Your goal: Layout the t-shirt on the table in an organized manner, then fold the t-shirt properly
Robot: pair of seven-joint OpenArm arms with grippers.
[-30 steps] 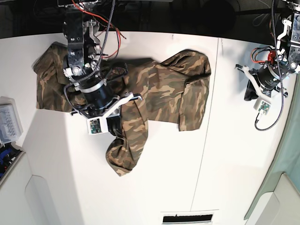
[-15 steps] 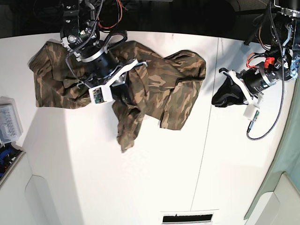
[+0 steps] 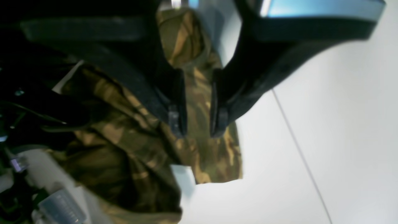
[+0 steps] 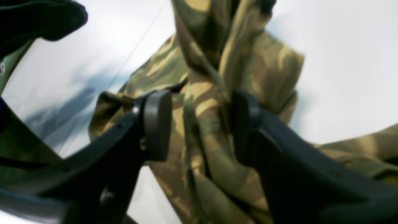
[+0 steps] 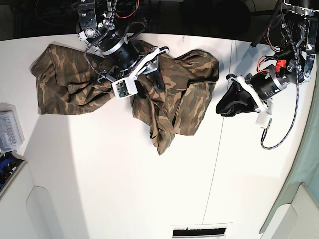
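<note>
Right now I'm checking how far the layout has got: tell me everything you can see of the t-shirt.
The t-shirt is soft camouflage fabric in olive, brown and tan. It lies crumpled across the far side of the white table, not spread flat: one part stretches toward the base view's left, and a bunched fold trails toward the near edge. A ridge of cloth stands between the right gripper's parted jaws. The left gripper hangs beside it, apart, holding none.

t-shirt (image 5: 174,94): soft matt camouflage cloth, creased and rumpled.
desk (image 5: 124,189): smooth white surface, faint sheen.
right tool (image 4: 199,124): black matt pads, probably plastic; view blurred.
left tool (image 3: 197,119): dark matt fingers, pale shell.
</note>
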